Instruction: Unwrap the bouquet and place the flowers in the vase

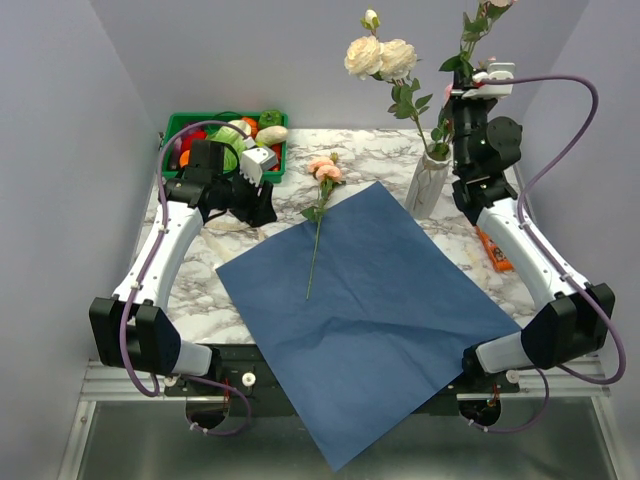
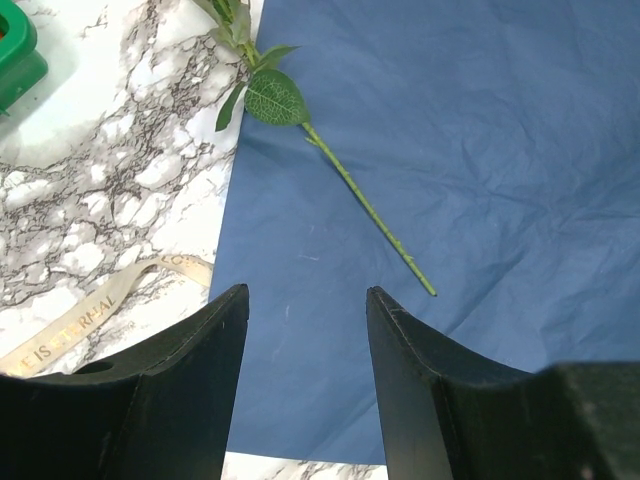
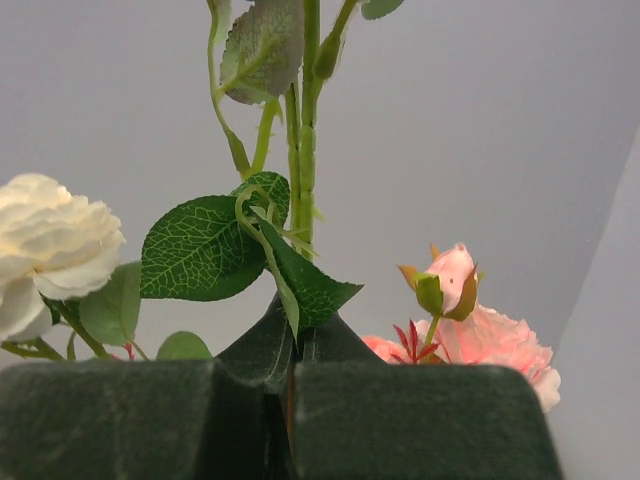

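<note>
Marble table (image 1: 200, 290) lying boxed by grey walls (image 1: 60, 150) on three sides, bare strip running at left. Cream roses (image 1: 380, 57) standing in vase (image 1: 428, 185), far right. Peach rose (image 1: 318, 230) lying across blue paper (image 1: 380, 320), which is overhanging near table edge. My right gripper (image 3: 293, 350) pinching leafy stem (image 3: 305, 150) tight, up near vase. My left gripper (image 2: 306, 292) hanging open over paper's left edge, holding nothing. Left wrist view alone showing beige ribbon (image 2: 100, 315) on marble; top view alone showing orange packet (image 1: 495, 252).
</note>
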You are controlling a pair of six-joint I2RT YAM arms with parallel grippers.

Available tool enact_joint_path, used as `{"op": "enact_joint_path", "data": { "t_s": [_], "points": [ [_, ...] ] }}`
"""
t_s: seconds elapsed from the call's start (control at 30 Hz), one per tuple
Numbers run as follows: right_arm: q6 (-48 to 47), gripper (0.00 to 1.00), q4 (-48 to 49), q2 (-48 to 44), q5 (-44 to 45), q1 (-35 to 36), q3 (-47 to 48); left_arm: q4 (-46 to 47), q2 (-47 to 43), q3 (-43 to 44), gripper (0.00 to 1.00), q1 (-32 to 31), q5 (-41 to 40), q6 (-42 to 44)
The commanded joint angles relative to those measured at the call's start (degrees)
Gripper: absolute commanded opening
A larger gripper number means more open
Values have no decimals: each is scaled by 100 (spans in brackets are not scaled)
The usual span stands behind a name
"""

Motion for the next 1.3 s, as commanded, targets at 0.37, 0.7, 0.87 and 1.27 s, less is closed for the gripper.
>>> {"op": "enact_joint_path", "data": {
  "t_s": [0.37,0.7,0.87,1.27],
  "points": [
    [-359,1,1240,139,322,-31,-946,-224,35,186,60,45,209,150],
    [98,14,1187,-107,472,65,-1843,-452,61,502,61,45,218,194],
    [379,58,530,-353,138,83,-1879,-514,17,547,61,45,244,212],
    [389,67,-272,-1504,725,1065,-2423,-470,-124,371,61,45,235,186]
  ]
}}
